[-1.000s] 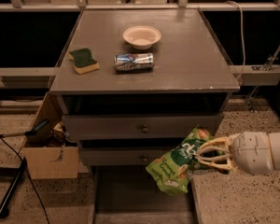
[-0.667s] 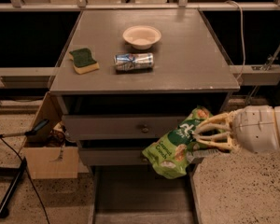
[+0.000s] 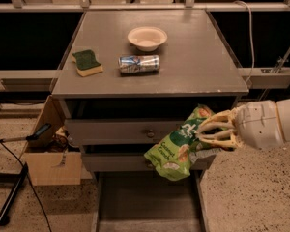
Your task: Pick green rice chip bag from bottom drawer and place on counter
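The green rice chip bag [image 3: 180,146] hangs in the air in front of the two upper drawers, just below the counter's front edge and above the open bottom drawer [image 3: 145,202]. My gripper [image 3: 205,133] comes in from the right and is shut on the bag's upper right end; its pale fingers [image 3: 217,138] clamp the crinkled top. The counter [image 3: 193,66] is the grey square cabinet top, above and left of the gripper. The bottom drawer is pulled out and its flat grey floor shows bare.
On the counter lie a white bowl [image 3: 147,37], a can on its side [image 3: 138,64] and a green-topped yellow sponge [image 3: 87,63]. A cardboard box [image 3: 50,153] stands on the floor left of the cabinet, with a black tripod leg [image 3: 12,197] beside it.
My gripper has risen with the chip bag, lifting it from near the bottom drawer to the height of the upper drawers. Things on the counter have not moved.
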Motion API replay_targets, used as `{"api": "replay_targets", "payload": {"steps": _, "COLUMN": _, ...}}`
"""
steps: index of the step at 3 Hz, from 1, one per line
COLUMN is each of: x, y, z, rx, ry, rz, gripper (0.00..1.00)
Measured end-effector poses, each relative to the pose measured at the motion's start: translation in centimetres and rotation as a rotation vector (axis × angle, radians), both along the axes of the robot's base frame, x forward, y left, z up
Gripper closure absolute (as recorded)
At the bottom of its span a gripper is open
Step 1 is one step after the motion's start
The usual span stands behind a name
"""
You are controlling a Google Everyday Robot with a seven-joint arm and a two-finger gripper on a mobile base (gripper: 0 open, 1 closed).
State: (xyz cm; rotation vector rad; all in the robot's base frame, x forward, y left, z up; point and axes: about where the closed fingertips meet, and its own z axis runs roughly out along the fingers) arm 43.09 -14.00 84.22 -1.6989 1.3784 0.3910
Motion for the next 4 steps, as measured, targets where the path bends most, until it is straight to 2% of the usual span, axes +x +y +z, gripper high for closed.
{"api": "replay_targets", "payload": {"steps": 2, "x": 4.5, "y": 0.7, "z": 5.9, "rx": -0.056, "ry": -0.064, "rz": 0.079, "gripper": 1.00}}
{"api": "replay_targets", "payload": {"steps": 3, "x": 6.7, "y": 0.5, "z": 8.2, "rx": -0.058, "ry": -0.074, "rz": 0.108, "gripper": 1.00}}
{"api": "replay_targets", "payload": {"steps": 4, "x": 10.7, "y": 0.4, "z": 9.2, "rx": -0.059, "ry": -0.066, "rz": 0.112, "gripper": 1.00}}
